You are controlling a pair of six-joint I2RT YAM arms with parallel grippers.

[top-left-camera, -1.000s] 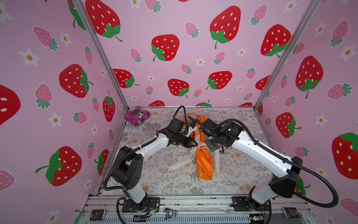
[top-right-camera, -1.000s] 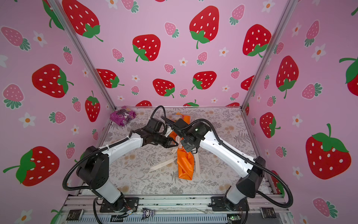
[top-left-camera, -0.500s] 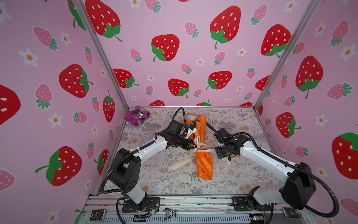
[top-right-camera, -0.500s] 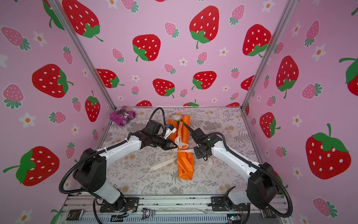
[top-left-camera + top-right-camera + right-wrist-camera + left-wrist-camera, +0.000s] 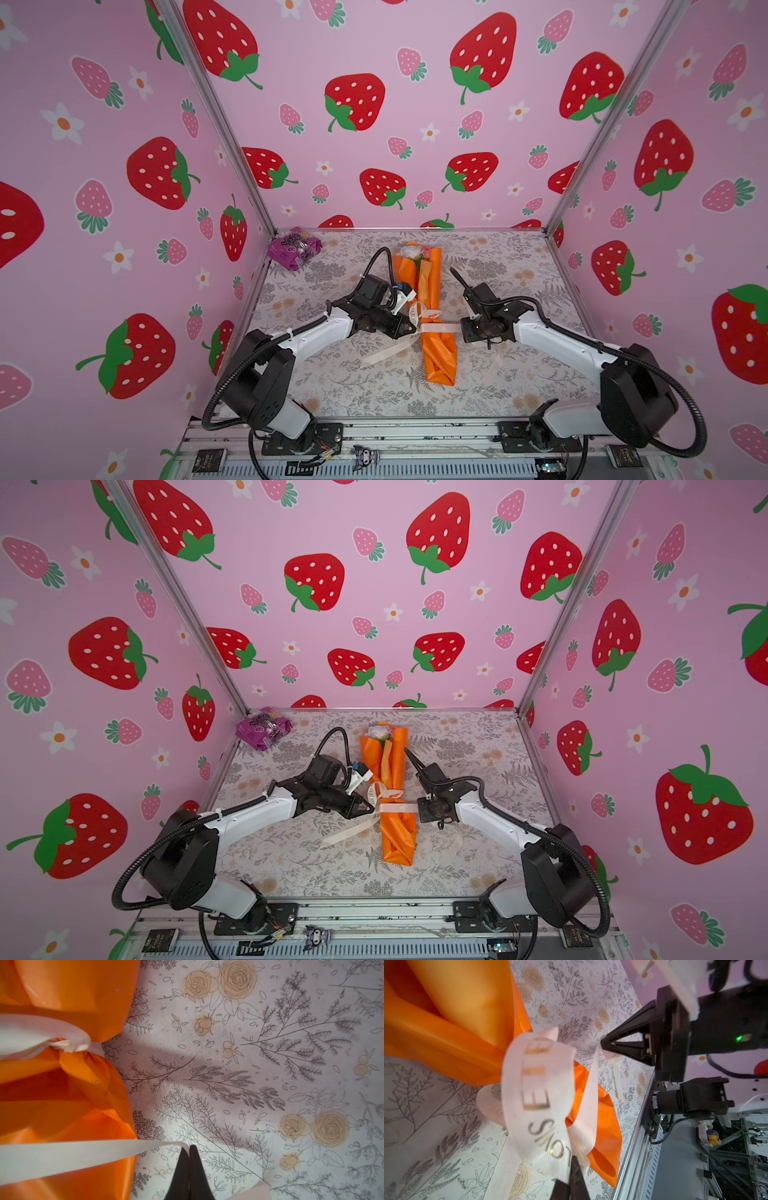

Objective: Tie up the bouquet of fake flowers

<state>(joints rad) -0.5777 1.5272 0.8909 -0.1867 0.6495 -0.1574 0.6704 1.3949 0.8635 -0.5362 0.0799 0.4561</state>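
Observation:
The bouquet of fake flowers (image 5: 432,291) (image 5: 392,762) lies wrapped in orange paper at mid-table, with its white and pink blooms (image 5: 411,251) at the far end. A pale ribbon (image 5: 436,328) (image 5: 395,808) with gold letters crosses its waist, looped and knotted (image 5: 60,1045). My left gripper (image 5: 415,328) (image 5: 574,1159) is shut on the ribbon (image 5: 537,1088) just left of the wrap. To the right of the wrap, my right gripper (image 5: 460,328) (image 5: 189,1147) is shut on a taut strand of the ribbon (image 5: 83,1153).
A crinkly purple packet (image 5: 294,248) (image 5: 262,728) sits in the far left corner. Loose ribbon tails trail on the flowered table at the front left (image 5: 386,353) and front right (image 5: 494,370) of the wrap. Pink walls close in three sides.
My right gripper has pulled back from over the bouquet to its right side, drawing the ribbon strand taut. My left gripper has stayed shut, shifting only slightly beside the wrap.

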